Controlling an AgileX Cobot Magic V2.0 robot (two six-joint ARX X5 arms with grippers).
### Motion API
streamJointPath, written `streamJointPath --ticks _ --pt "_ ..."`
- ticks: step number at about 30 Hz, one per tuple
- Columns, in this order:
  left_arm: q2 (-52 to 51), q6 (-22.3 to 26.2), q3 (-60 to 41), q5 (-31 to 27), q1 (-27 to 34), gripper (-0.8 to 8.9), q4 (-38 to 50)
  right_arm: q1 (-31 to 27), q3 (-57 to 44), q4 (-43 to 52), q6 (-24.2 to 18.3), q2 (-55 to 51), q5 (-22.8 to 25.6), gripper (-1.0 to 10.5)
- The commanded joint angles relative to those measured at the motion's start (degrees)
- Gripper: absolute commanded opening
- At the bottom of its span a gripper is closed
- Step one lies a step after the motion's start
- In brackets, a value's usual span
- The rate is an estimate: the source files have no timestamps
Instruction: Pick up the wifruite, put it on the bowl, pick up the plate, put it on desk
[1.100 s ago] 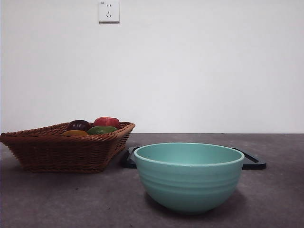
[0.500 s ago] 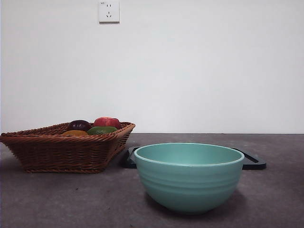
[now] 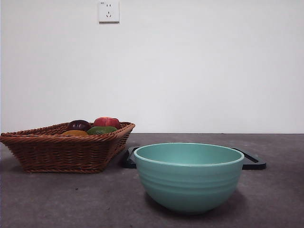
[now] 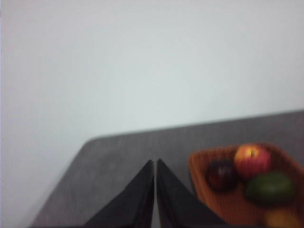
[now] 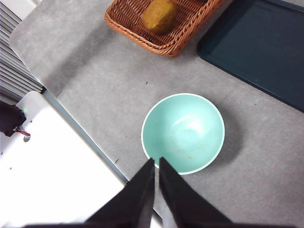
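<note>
The bowl (image 3: 189,176) looks like glazed ceramic, glossy teal, with faint ridges ringing its outer wall and a smooth inside that catches soft highlights. The basket (image 3: 66,148) is woven brown wicker, coarse and ribbed. The kiwi (image 5: 160,14) in it has dull, rough golden-brown skin, the apple (image 3: 107,121) a smooth red shine, and the green fruit (image 3: 101,129) a slight sheen. The tray (image 5: 266,45) is dark, smooth and nearly matt. The tabletop (image 3: 71,199) is dark grey, matt and mottled. Each claw (image 5: 156,164) (image 4: 155,166) is matt black.
</note>
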Motion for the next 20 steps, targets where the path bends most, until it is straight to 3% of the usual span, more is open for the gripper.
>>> streamJointPath --ticks 1,7,20 --pt "-3.23 0.20 -4.79 -0.42 0.55 0.08 0.70 0.52 0.81 0.57 -0.66 0.44 0.00 0.1" --pt "-8.15 0.04 -12.17 -0.50 1.09 0.08 0.28 0.52 0.81 0.57 -0.66 0.44 -0.02 0.1" --pt "-11.91 0.04 -18.10 -3.58 1.64 0.08 -1.99 0.52 0.81 0.57 -0.66 0.44 -0.02 0.1"
